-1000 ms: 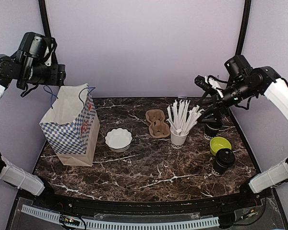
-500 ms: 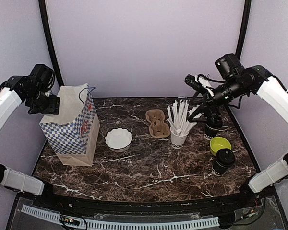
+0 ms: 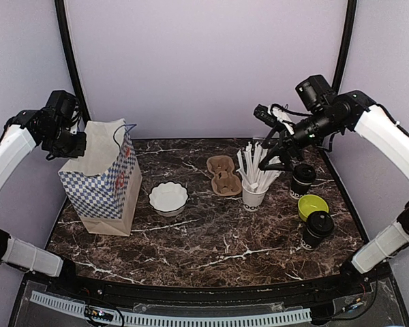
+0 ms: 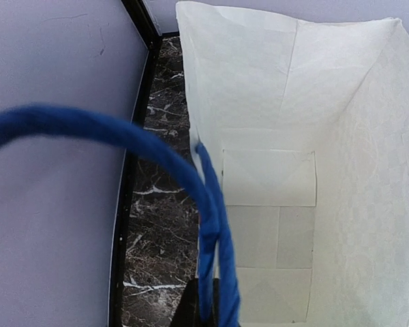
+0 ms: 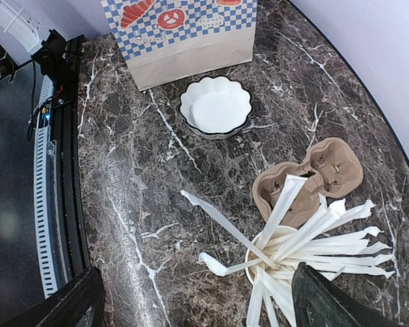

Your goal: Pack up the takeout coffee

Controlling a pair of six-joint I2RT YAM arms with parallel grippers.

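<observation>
Bag held by its handle, coffee not picked up yet

Top: left gripper [image 3: 71, 144] pinched shut at the paper bag [image 3: 102, 184] rim, well left of the straw cup [image 3: 253, 197]. Right gripper [image 3: 273, 139] wide open, empty, above it. Far black cup [image 3: 303, 179] just right of it, near black cup [image 3: 317, 229] right and nearer. Left wrist: clamped on the blue handle [image 4: 208, 225]. Right wrist: straws, cup tray, white bowl and paper bag below. Next, probably: close the right gripper.

I can see two black cups with lids [image 3: 317, 229], one green bowl [image 3: 313, 205], one white bowl [image 3: 168, 197], one brown cup tray [image 3: 224, 175] with two holes, one paper bag [image 3: 102, 180], and one white cup [image 3: 253, 198] stuffed with straws, too many to count.
</observation>
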